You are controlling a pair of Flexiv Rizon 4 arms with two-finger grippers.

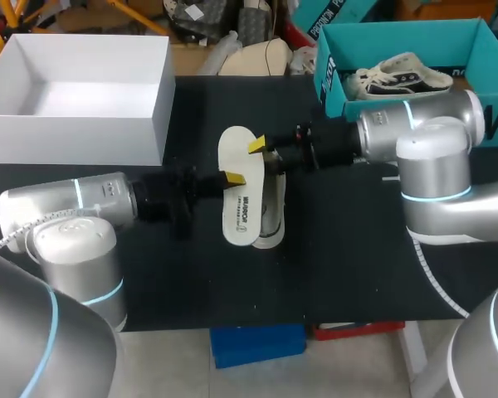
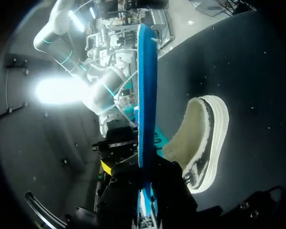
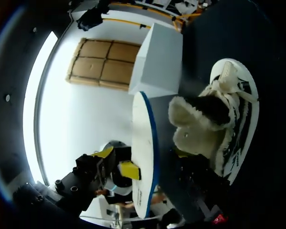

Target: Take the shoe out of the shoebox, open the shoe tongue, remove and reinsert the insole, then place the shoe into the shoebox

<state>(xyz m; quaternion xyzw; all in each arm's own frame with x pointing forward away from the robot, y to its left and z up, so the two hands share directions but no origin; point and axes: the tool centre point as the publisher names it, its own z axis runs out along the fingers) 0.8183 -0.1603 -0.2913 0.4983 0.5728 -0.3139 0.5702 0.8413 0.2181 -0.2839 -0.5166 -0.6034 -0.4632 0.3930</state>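
Note:
A white insole with a blue underside is held roughly flat just above the table's middle. My left gripper comes in from the left and is shut on its middle. In the left wrist view the insole runs straight out from between the clamped fingers. My right gripper is at the insole's far end, open, with one yellow tip over the edge. The fleece-lined black and white shoe lies on the mat beside and under the insole; the right wrist view shows its laces and tongue.
An empty white box stands at the back left. A teal shoebox at the back right holds a second shoe. The black mat covers the table's front.

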